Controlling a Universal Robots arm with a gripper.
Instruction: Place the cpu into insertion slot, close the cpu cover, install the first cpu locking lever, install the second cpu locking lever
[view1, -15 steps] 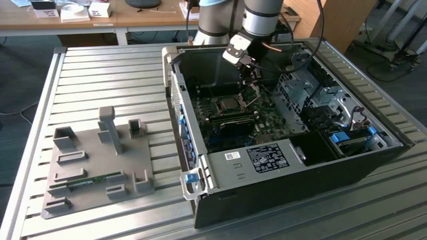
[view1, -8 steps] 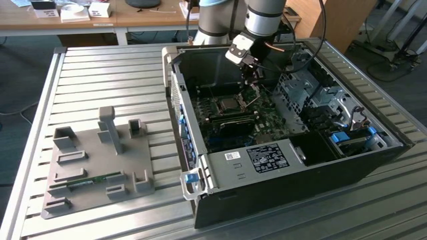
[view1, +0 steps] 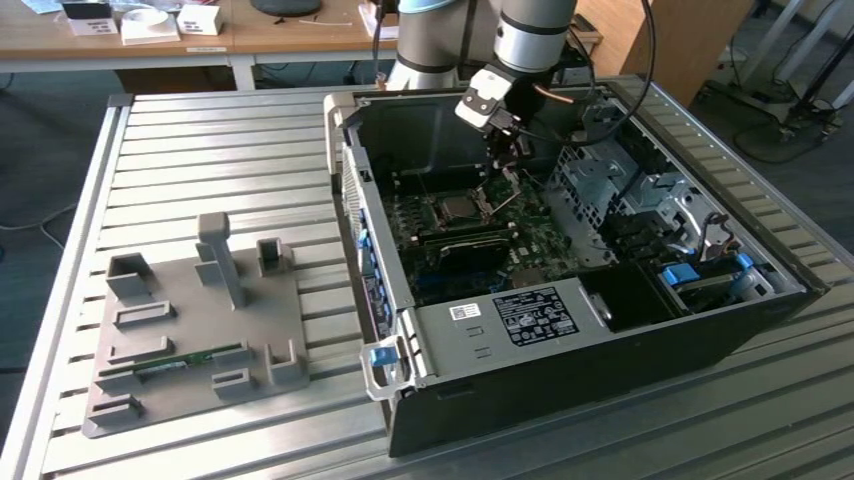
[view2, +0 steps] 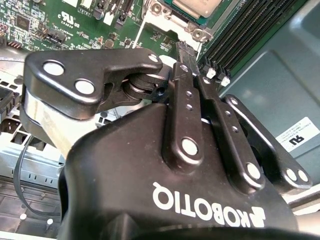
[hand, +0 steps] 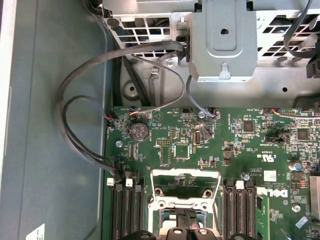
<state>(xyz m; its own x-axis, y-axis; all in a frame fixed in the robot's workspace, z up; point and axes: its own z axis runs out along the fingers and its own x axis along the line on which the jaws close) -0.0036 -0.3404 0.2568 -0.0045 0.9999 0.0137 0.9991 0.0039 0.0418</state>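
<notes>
The open computer case (view1: 561, 330) lies on the slatted table with the green motherboard (hand: 280, 155) inside. The insertion slot (view1: 451, 210) is a square socket with a silver rim in the middle of the board. In the second wrist view the cpu (view2: 197, 5) shows its silver-grey top beside the open silver frame of the cpu cover (view2: 165, 15). That frame also appears in the first wrist view as the cpu cover (hand: 156, 197). My gripper (view1: 510, 190) reaches down into the case. Its black fingers (view2: 181, 50) are pressed together, tips just at the socket's edge (hand: 186, 221). Nothing shows between them.
Black memory slots (hand: 127, 210) flank the socket on both sides. Loose grey cables (hand: 85, 100) loop over the case floor beside the board, under a metal drive cage (hand: 225, 40). On the exterior view's left a grey fixture plate (view1: 200, 320) holds a green memory stick (view1: 174, 362).
</notes>
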